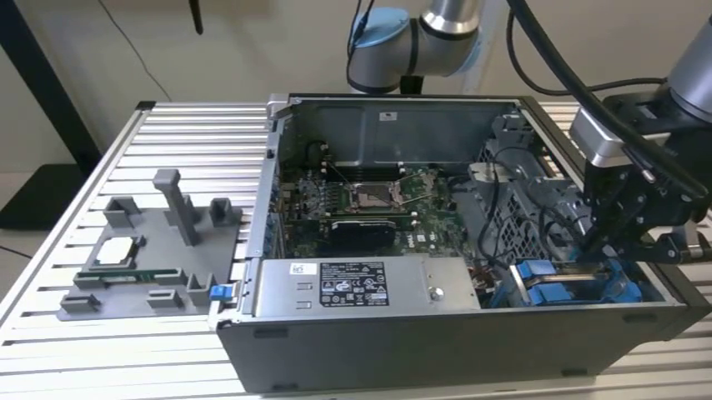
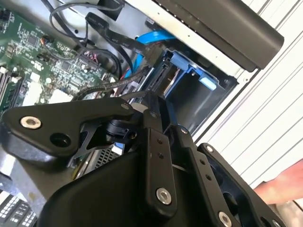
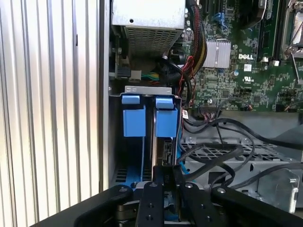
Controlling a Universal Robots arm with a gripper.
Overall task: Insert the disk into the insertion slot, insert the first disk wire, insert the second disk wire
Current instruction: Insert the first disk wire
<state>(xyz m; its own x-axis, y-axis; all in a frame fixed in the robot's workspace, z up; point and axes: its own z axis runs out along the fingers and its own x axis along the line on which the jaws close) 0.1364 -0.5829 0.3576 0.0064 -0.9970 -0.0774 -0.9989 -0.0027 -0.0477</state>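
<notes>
Rightwards from the grey power-supply box (image 1: 356, 287) in the exterior view come loose black wires (image 3: 213, 153), just beside the bay on the motherboard side. Then the disk (image 3: 165, 122), in its blue frame, stands on edge inside the insertion slot (image 3: 147, 89); its long axis seems to run down into the bay. The gripper (image 1: 606, 242) hangs directly over it, very near. It is closed. Beyond it, the case wall (image 1: 668, 310) leaves little room.
</notes>
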